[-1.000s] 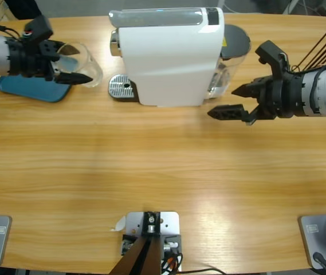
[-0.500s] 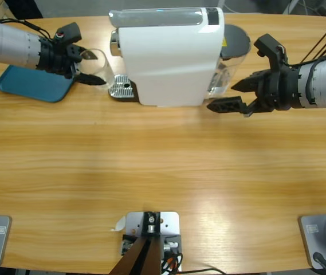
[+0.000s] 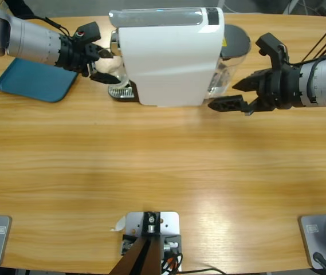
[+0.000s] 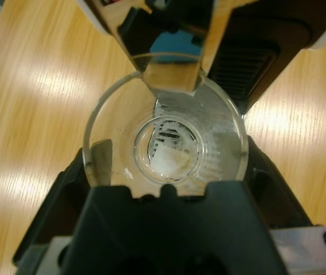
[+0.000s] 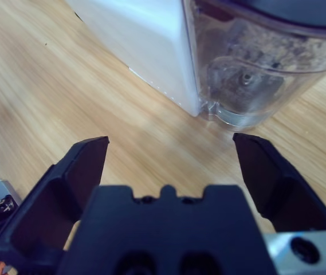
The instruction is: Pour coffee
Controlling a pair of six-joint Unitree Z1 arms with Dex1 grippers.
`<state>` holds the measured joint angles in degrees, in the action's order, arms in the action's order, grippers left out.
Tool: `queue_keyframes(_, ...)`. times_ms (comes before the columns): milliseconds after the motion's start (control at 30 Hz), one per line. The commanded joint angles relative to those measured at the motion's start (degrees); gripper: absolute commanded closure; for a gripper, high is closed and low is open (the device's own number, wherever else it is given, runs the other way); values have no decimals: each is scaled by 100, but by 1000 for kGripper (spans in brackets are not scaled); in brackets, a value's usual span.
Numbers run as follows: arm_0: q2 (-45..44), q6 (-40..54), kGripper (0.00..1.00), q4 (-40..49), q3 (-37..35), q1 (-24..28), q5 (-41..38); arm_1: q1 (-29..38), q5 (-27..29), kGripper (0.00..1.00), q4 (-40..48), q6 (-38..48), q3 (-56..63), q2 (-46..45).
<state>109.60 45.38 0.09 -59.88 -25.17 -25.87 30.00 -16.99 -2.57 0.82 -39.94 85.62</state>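
A small clear glass tumbler [image 3: 117, 73] is held between the jaws of my left gripper [image 3: 106, 67], which is shut on it. The glass sits over the silver drip tray [image 3: 120, 91] at the left end of the white coffee machine [image 3: 171, 54]. In the left wrist view the chrome spout [image 4: 171, 51] hangs right over the tumbler's [image 4: 111, 114] mouth, inside my left gripper [image 4: 168, 169]. No coffee shows; the glass looks empty. My right gripper [image 3: 231, 97] stands open beside the machine's water tank [image 3: 234, 51], holding nothing.
A blue tray [image 3: 34, 80] lies at the table's back left. The right wrist view shows my open right gripper [image 5: 171, 149] facing the clear water tank [image 5: 254, 74] and the machine's white side [image 5: 140, 40]. Bare wooden table spreads in front of the machine.
My left arm has carried the tumbler rightward from the blue tray to the machine's drip tray, under the spout. The right gripper has barely moved.
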Motion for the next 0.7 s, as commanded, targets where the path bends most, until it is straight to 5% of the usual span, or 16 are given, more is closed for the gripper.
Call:
queue_keyframes(33,281,-38,561,19,75,-65,-103,-91,-138,18,-69,-12,-46,234)
queue_keyframes(567,307,-42,541,0,98,-119,-173,-91,-138,18,-69,-12,-62,281)
queue_keyframes(600,313,-49,485,5,100,-119,-157,-91,-140,18,-69,-12,-70,287)
queue_keyframes(700,321,-109,61,11,112,-119,-94,-91,-161,18,-69,-12,-83,294)
